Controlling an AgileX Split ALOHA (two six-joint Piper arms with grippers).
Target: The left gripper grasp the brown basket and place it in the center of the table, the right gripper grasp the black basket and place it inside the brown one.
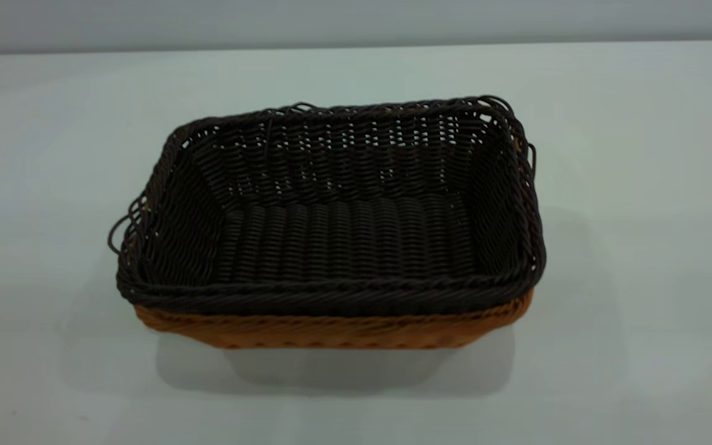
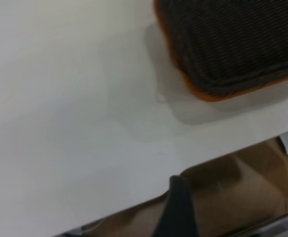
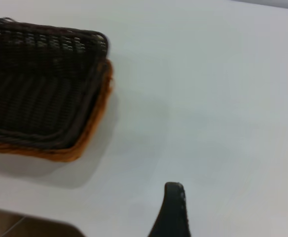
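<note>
Black basket (image 1: 343, 247) sits nested inside brown basket (image 1: 331, 330) on table (image 1: 640, 185); jaws' state cannot be told.

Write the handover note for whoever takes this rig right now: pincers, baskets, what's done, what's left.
Left pincer: only one dark finger shows in its wrist view, over the table edge, away from the baskets and holding nothing; open or shut cannot be told.
Right pincer: likewise one finger in view, above bare table beside the baskets, holding nothing.
Brown basket: stands near the middle of the table.
Black basket: nested inside the brown one, its rim above the brown rim, sitting slightly askew.
Done: both placements appear complete.
Left: probably nothing beyond parking the arms; neither arm shows in the exterior view.
</note>
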